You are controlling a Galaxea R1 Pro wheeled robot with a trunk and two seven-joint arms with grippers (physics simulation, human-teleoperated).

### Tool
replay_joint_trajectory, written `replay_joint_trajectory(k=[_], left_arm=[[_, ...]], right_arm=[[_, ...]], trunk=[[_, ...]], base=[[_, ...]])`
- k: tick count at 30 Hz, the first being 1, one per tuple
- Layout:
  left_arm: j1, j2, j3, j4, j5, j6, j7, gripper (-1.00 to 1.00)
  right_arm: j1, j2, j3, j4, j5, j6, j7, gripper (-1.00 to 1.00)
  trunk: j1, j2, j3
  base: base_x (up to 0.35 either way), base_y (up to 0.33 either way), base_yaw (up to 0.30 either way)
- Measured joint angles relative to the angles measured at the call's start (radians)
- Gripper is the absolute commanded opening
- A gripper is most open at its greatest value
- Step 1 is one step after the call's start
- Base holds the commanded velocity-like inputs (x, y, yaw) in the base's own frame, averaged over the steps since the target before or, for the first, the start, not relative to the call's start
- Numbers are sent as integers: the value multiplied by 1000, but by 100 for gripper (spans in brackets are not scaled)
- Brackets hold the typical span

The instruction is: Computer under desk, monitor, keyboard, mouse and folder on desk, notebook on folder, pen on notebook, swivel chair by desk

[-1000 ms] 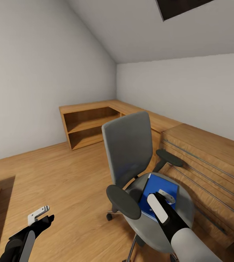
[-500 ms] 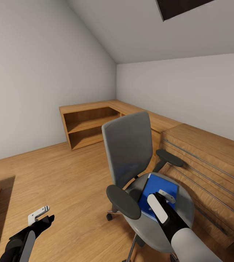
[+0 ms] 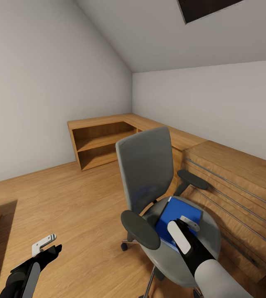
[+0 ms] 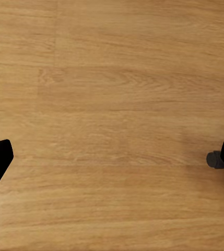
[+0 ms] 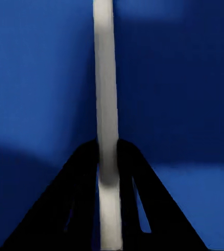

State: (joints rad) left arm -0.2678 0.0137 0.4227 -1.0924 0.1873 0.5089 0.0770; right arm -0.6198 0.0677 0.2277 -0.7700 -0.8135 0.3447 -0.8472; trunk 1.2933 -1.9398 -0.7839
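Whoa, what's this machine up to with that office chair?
The robot is reaching down with its right end effector onto a blue folder lying on the seat of a grey swivel chair. The right wrist view shows its dark fingers on either side of a pale bar against the folder's blue surface. The left end effector hangs open and empty over the wooden floor. Low wooden cabinets run along the walls behind the chair.

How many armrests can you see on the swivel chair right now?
2. One armrest sits on the near side by the seat's front edge; the other armrest is on the far side, toward the wooden drawer chest. The folder lies between them.
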Motion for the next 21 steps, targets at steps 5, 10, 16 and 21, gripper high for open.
replay_joint_trajectory(k=[5, 10, 16, 21], left_arm=[[0, 0, 0, 0, 0, 0, 0, 100], [0, 0, 0, 0, 0, 0, 0, 100], [0, 0, 0, 0, 1, 0, -1, 100], [0, 1, 0, 2, 1, 0, -2, 100]], right_arm=[[0, 0, 0, 0, -2, -3, 1, -100], [1, 0, 0, -1, -5, -5, 2, -100], [0, 0, 0, 0, -6, -6, 1, -100], [1, 0, 0, 1, -29, -11, 4, -100]], trunk=[[0, 0, 0], [0, 0, 0], [0, 0, 0], [-15, 28, 12]], base=[[0, 0, 0], [0, 0, 0], [0, 0, 0], [0, 0, 0]])
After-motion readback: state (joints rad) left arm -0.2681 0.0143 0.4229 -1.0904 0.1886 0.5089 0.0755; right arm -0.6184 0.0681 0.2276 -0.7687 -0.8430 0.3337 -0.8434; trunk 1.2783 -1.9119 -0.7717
